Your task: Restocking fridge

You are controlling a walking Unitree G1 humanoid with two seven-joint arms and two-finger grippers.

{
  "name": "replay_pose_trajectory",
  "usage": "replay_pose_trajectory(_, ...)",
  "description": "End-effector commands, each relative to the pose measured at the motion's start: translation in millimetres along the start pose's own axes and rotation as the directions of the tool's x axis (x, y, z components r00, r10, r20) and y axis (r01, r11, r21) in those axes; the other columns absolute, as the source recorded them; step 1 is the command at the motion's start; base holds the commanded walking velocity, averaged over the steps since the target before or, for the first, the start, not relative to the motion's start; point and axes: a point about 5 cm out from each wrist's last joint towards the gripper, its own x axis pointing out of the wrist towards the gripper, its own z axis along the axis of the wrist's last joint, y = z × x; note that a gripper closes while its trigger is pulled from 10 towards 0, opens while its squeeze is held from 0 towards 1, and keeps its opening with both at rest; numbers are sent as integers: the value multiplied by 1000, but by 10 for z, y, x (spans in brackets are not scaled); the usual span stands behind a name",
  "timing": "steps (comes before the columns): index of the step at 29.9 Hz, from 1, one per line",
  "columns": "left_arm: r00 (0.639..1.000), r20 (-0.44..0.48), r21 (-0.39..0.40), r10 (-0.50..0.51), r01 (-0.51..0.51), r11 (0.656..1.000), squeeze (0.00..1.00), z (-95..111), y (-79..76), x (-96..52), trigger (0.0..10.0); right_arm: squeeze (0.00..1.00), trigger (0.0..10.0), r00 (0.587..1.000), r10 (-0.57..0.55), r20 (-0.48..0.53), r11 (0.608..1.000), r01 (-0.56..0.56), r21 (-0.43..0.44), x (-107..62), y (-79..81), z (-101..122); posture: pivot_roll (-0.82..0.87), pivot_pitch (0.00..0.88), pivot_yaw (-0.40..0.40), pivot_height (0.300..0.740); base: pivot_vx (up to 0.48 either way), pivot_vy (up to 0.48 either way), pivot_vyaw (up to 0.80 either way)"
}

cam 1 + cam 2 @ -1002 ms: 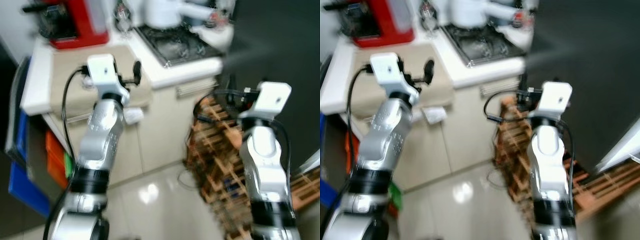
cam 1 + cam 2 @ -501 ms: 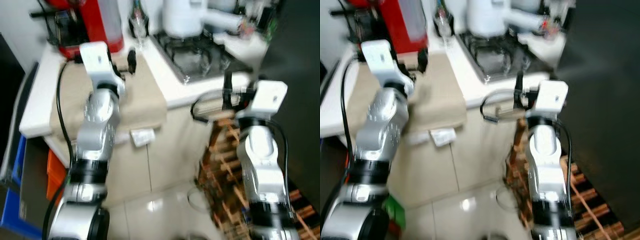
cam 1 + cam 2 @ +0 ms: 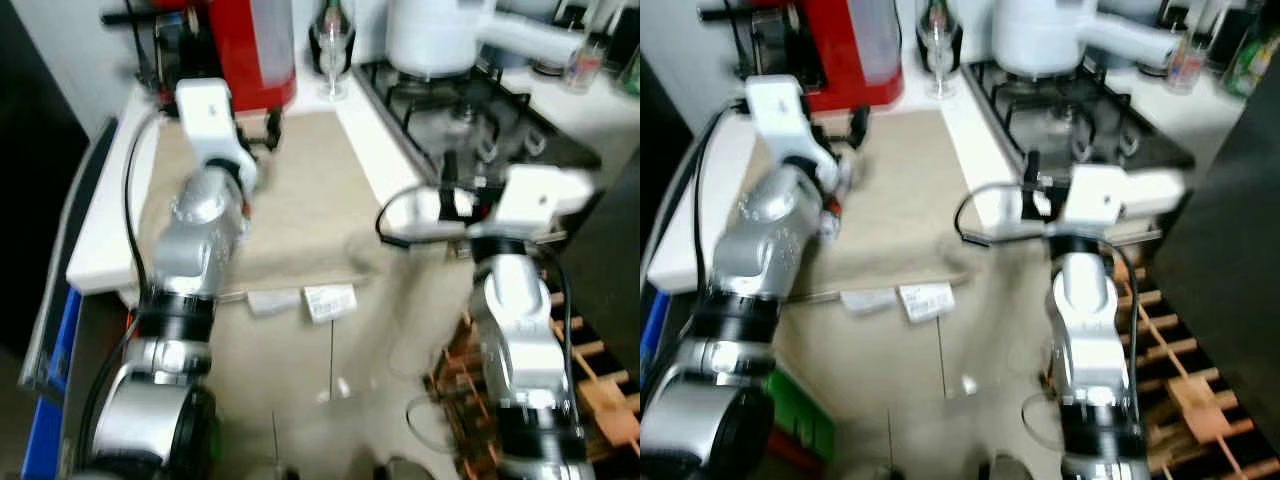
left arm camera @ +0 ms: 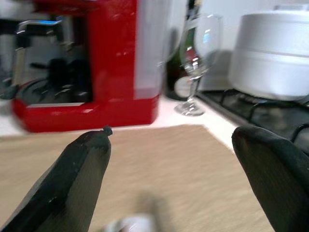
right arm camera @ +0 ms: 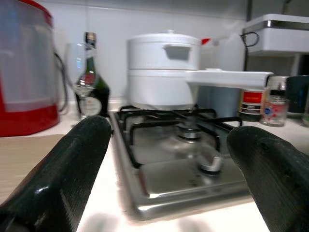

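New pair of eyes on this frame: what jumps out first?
The red coffee machine at the back left of the counter, with a wine glass beside it. Right of those, a white saucepan sits on the gas hob. Both grippers, left and right, hover open over the counter.

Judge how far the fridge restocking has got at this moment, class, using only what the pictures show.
Nothing looks done yet. Both grippers are open and hold nothing: the left gripper hovers over the beige mat facing the red coffee machine and wine glass; the right gripper faces the gas hob with its white pot. Picking up items and loading them all remains.
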Motion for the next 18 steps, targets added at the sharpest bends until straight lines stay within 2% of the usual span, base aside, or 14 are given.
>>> replay_pose_trajectory(1,996,-83,32,30,-27,999,0,-53,88,14,10000,0,10000,1000,1,12,1000,-1,5,-18,19,37,-132,0,51,711,0,0,0)
replay_pose_trajectory(2,996,-83,32,30,-27,999,0,-53,88,14,10000,0,10000,1000,1,12,1000,-1,5,-18,19,37,-132,0,51,711,0,0,0)
replay_pose_trajectory(3,991,-131,36,31,-26,999,0,-110,92,5,10000,0,10000,1000,-2,12,1000,2,4,-20,9,39,-132,0,51,711,0,0,0)
replay_pose_trajectory(5,987,-160,46,21,-14,999,0,-155,74,-10,10000,0,10000,1000,-2,11,1000,2,3,-20,8,40,-132,0,51,711,0,0,0)
replay_pose_trajectory(9,978,-208,36,-26,34,999,0,-254,-11,-45,10000,0,10000,1000,-1,11,1000,1,2,-16,7,38,-138,0,54,711,0,0,0)
replay_pose_trajectory(10,968,-248,20,-47,54,998,0,-347,-56,-76,10000,0,10000,1000,-1,10,1000,1,2,-9,9,35,-138,0,54,711,0,0,0)
replay_pose_trajectory(18,944,-324,10,-67,74,997,0,-487,-92,-128,10000,0,10000,1000,1,12,1000,-1,5,5,19,41,-136,0,51,711,0,0,0)
